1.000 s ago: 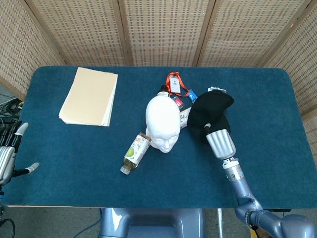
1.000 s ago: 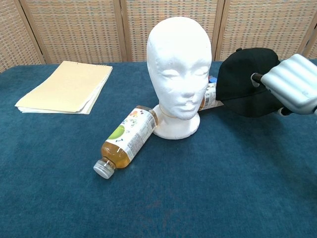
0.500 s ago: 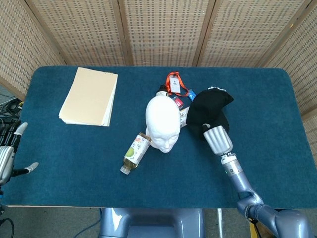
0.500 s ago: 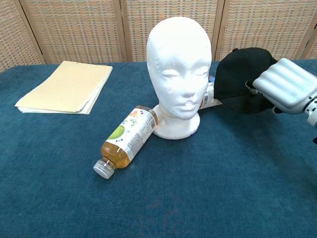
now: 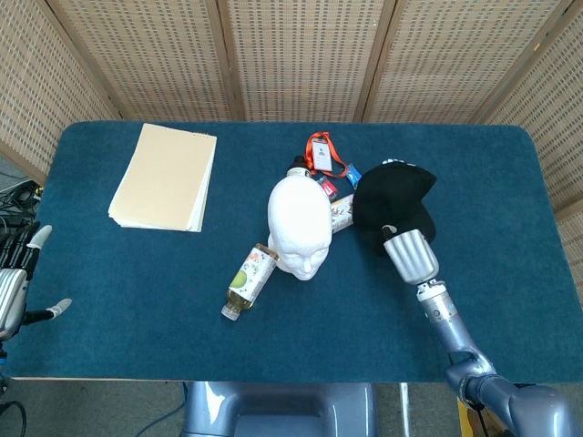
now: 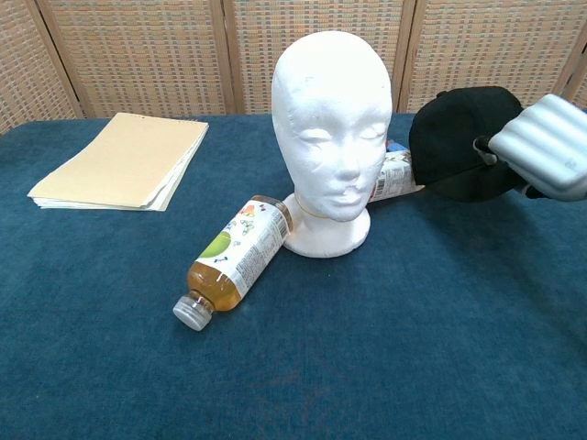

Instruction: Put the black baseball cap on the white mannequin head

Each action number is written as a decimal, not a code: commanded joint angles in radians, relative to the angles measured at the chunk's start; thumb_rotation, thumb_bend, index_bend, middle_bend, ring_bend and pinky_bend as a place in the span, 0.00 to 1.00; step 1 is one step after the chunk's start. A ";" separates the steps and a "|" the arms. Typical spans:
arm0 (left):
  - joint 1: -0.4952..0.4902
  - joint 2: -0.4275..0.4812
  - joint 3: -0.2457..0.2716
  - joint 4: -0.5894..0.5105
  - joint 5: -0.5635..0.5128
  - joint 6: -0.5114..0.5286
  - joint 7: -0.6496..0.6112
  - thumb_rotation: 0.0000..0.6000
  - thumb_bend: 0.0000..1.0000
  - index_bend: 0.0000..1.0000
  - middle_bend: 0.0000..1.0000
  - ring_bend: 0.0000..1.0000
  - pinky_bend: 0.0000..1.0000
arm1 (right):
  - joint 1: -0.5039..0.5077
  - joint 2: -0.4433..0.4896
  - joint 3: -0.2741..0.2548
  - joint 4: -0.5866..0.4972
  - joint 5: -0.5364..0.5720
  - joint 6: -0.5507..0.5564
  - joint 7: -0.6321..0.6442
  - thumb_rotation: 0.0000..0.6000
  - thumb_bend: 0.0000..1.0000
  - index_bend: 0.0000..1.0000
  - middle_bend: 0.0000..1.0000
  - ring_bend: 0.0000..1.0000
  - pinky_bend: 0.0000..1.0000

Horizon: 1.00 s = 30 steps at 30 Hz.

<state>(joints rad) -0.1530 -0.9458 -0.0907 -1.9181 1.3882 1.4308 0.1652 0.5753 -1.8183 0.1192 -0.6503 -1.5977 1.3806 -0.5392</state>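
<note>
Nearest the robot, a capped bottle of amber drink (image 6: 234, 259) lies on its side on the blue table (image 6: 394, 357), its base just beside the foot of the white mannequin head (image 6: 332, 137), which stands upright and bare. To that head's right, the right hand (image 6: 545, 158) grips the black baseball cap (image 6: 456, 142), its fingers curled around the near edge and the cap raised off the cloth, close beside the head but below its crown. The left hand (image 5: 20, 287) waits at the table's far left edge, fingers apart and holding nothing. Doing this step well probably means lifting the cap clear above the crown first, then lowering it squarely, without nudging the light head or the second bottle (image 6: 394, 174) behind it. Farther back lie an orange lanyard with a badge (image 5: 325, 157) and a stack of cream paper (image 5: 166, 177).
</note>
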 commanded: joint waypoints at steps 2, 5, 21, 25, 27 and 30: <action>0.000 0.001 0.000 0.000 0.001 -0.002 -0.005 1.00 0.00 0.00 0.00 0.00 0.00 | -0.019 0.049 0.002 -0.028 0.000 0.046 0.058 1.00 0.79 0.71 1.00 1.00 1.00; 0.000 0.003 0.002 0.000 0.005 -0.002 -0.008 1.00 0.00 0.00 0.00 0.00 0.00 | -0.035 0.095 -0.007 -0.062 -0.017 0.091 0.092 1.00 0.79 0.72 1.00 1.00 1.00; 0.004 0.003 0.011 -0.004 0.020 0.003 -0.008 1.00 0.00 0.00 0.00 0.00 0.00 | -0.112 0.395 0.040 -0.404 -0.016 0.250 0.104 1.00 0.80 0.74 1.00 1.00 1.00; 0.003 0.002 0.011 -0.004 0.020 0.002 -0.004 1.00 0.00 0.00 0.00 0.00 0.00 | -0.115 0.458 0.060 -0.504 -0.020 0.269 0.086 1.00 0.80 0.74 1.00 1.00 1.00; 0.003 0.001 0.011 -0.005 0.021 0.002 -0.005 1.00 0.00 0.00 0.00 0.00 0.00 | -0.111 0.483 0.074 -0.547 -0.022 0.276 0.077 1.00 0.80 0.74 1.00 1.00 1.00; 0.004 0.003 0.010 -0.004 0.019 0.004 -0.008 1.00 0.00 0.00 0.00 0.00 0.00 | -0.102 0.519 0.099 -0.620 -0.019 0.275 0.058 1.00 0.80 0.74 1.00 1.00 1.00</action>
<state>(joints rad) -0.1491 -0.9435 -0.0802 -1.9227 1.4079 1.4343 0.1574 0.4682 -1.3278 0.1950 -1.2239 -1.6165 1.6481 -0.4632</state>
